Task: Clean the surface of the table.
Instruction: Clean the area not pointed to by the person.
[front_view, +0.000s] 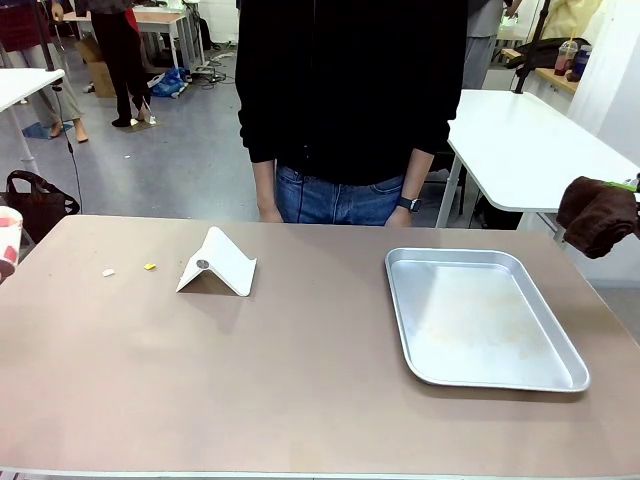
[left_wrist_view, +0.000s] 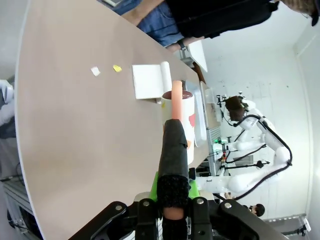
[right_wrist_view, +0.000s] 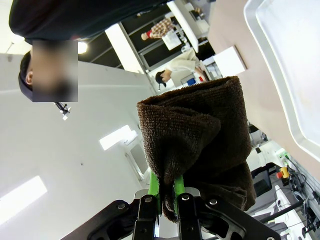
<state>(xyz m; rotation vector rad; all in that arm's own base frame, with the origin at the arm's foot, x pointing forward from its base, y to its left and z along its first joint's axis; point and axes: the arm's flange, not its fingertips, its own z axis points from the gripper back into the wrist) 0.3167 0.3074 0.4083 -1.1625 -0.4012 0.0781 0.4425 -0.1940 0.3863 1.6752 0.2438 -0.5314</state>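
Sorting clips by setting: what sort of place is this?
Probably a robotics lab or open workshop: white worktables stand on a bare grey floor with a cardboard box, and the right gripper grips a brown cloth beside the tan table.

We see a grey floor (front_view: 190, 160) running back through an open workroom. A white table (front_view: 530, 150) stands at the right, another white top (front_view: 20, 85) juts in at the left, and a third table (front_view: 165, 18) sits far back. A dark bag (front_view: 38, 200) rests on the floor at the left, with a cardboard box (front_view: 100, 72) farther off. Overhead we find a pale ceiling (right_wrist_view: 75, 165) with bright light panels (right_wrist_view: 118, 137), and a white wall (left_wrist_view: 260, 65).
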